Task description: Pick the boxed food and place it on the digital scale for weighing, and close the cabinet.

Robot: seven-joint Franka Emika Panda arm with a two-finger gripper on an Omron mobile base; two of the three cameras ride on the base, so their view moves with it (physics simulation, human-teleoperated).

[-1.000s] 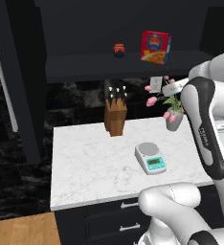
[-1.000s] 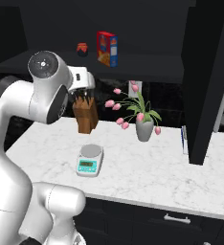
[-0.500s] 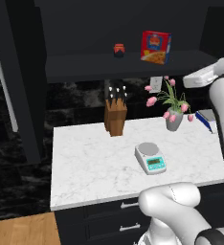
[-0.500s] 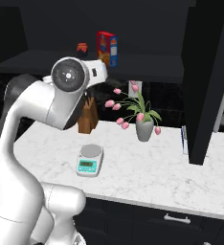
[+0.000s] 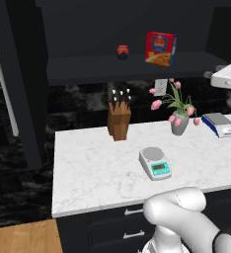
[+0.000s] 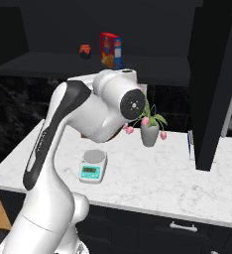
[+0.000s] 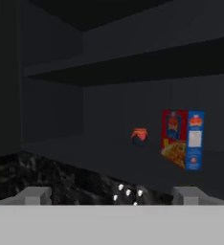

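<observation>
We see the flat red cardboard box of food [image 5: 160, 48] standing upright on the lower shelf of the large black wall cabinet [image 5: 132, 66], just to the right of a small dark jar with a red lid [image 5: 122, 52]. From the hand view, the box [image 7: 182, 139] sits to the right of centre with the jar [image 7: 140, 136] beside it, both well apart from the hand. The gripper [image 7: 111, 196] has its two fingertips spread wide at the bottom corners of that view, and nothing lies between them.

On the white marbled counter [image 5: 93, 168] the small white-grey digital scale with a round silver plate and teal display [image 5: 155, 162] stands bare, in front of a wooden knife block [image 5: 119, 120] and a grey vase of pink tulips [image 5: 178, 114]. A blue-edged scale with a square grey plate [image 5: 219, 123] lies further right.

Compared with a second ago, the arm has swung away: in the left base view it no longer covers the right of the counter, so the vase and the blue-edged scale are now plain to see. In the right base view its white upper link [image 6: 108, 111] has moved across to stand in front of the knife block. The box, jar and scales have not shifted.
</observation>
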